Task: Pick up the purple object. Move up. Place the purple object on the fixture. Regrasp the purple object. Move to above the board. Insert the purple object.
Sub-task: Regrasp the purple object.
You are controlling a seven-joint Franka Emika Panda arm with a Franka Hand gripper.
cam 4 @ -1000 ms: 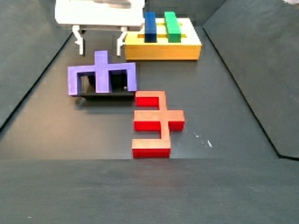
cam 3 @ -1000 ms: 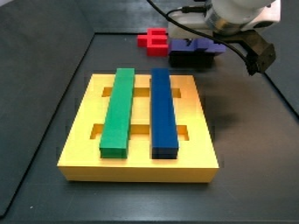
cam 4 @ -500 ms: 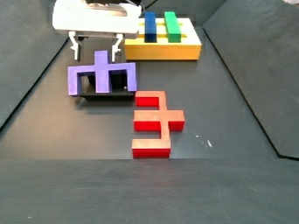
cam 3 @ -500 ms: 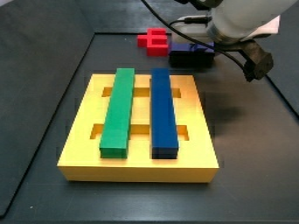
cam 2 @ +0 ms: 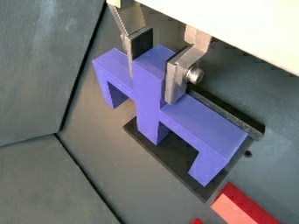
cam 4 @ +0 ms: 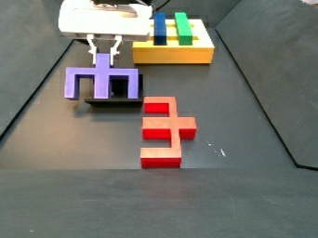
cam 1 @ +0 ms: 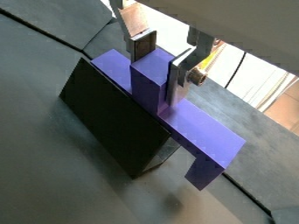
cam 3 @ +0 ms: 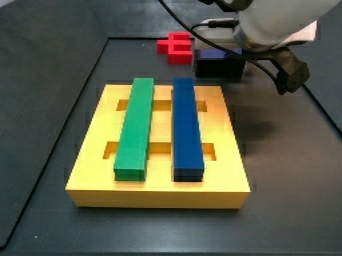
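We start with the board (cam 3: 160, 140), the yellow slab filling the lower centre of a side view, with its green bar (cam 3: 134, 125) and blue bar (cam 3: 186, 128) lying side by side along its length; in a side view the same board (cam 4: 174, 46) sits small at the upper centre. The dark counter (cam 4: 236, 121) carries everything.

Next in size, the robot arm (cam 3: 274, 25) fills the upper right of a side view, hiding most of what lies beneath it. The red block (cam 4: 163, 131) lies in the middle of a side view, apart from the rest, and shows as a small piece (cam 3: 174, 44) at the top centre of a side view.

The purple object (cam 4: 102, 81) stands at the left centre of a side view, its wide bar running left to right and its prongs pointing toward the bottom of the frame. It rests on the fixture (cam 4: 121, 93), the black block showing under it and between its prongs. Both wrist views show more (the side view from behind the board shows only a sliver of purple): the object (cam 1: 163, 109) (cam 2: 158, 105) is matte purple plastic, and its long bar overhangs the black fixture (cam 1: 111, 122) (cam 2: 187, 153).

The claw (cam 4: 102, 51) reaches down onto the object's raised central stem. In both wrist views the silver fingers (cam 1: 184, 70) (cam 2: 177, 74) press flat against either side of that stem, closed on it.
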